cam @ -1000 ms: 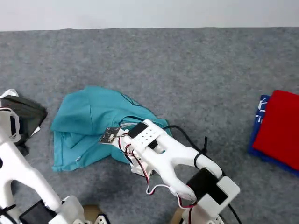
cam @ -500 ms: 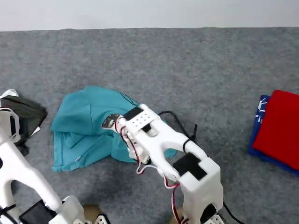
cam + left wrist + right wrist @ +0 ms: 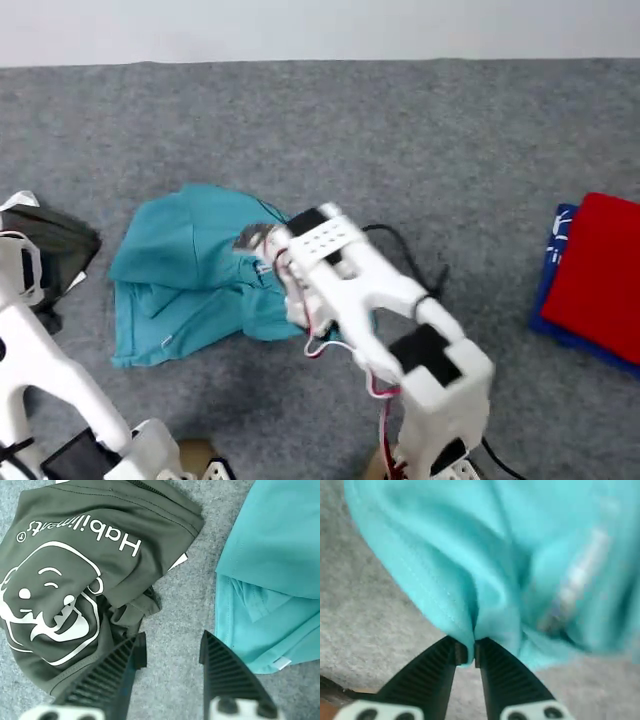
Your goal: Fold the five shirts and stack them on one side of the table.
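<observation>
A crumpled teal shirt (image 3: 185, 270) lies on the grey table left of centre. My right gripper (image 3: 469, 652) is shut on a fold of the teal shirt (image 3: 520, 560) at its right edge; in the high view the right arm (image 3: 330, 270) stands over that edge. A dark olive shirt (image 3: 75, 565) with a white print lies bunched at the table's far left (image 3: 55, 245). My left gripper (image 3: 170, 647) hangs open over the bare carpet between the olive shirt and the teal shirt (image 3: 270, 580). A folded red shirt (image 3: 598, 275) rests on a folded blue shirt (image 3: 557, 240) at the right edge.
The grey carpeted table (image 3: 400, 140) runs back to a white wall. The left arm's white body (image 3: 50, 370) rises along the near left edge. A black cable (image 3: 405, 250) trails from the right arm.
The right arm has moved only a little, and its gripper has closed on the teal shirt's edge. The left arm has kept still.
</observation>
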You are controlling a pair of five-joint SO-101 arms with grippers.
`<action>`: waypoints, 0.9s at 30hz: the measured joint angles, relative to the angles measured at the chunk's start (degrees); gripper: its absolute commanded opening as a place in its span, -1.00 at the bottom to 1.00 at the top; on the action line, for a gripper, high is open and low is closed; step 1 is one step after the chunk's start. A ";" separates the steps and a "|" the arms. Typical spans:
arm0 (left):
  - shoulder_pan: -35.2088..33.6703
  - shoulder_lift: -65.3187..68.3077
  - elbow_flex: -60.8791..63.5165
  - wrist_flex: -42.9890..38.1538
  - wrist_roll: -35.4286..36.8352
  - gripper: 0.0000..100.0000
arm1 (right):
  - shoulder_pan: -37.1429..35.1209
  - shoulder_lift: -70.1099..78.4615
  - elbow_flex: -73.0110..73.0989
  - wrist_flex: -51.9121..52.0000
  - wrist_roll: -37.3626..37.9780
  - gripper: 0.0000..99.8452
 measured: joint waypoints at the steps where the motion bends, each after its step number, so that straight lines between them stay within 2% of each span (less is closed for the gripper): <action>1: 0.44 0.00 0.18 0.00 -0.18 -0.65 | 1.14 -2.20 0.00 0.70 0.70 -0.98; 7: 6.33 -0.09 8.79 -0.18 -8.44 -0.64 | 8.70 -14.42 0.00 1.93 1.93 -0.98; 12: 12.40 -0.09 18.90 -4.84 -15.21 -0.55 | 12.48 -18.29 0.00 2.11 2.11 -0.98; 16: 13.63 -0.09 24.70 -8.44 -21.27 -0.53 | 14.86 -18.64 0.00 2.20 2.11 -0.98; 23: 13.80 -0.09 33.32 -9.41 -32.79 -0.53 | 15.38 -18.64 0.00 2.29 2.11 -0.98; 27: 13.80 -0.09 36.66 -10.02 -36.66 -0.53 | 15.38 -18.64 0.00 2.29 2.11 -0.98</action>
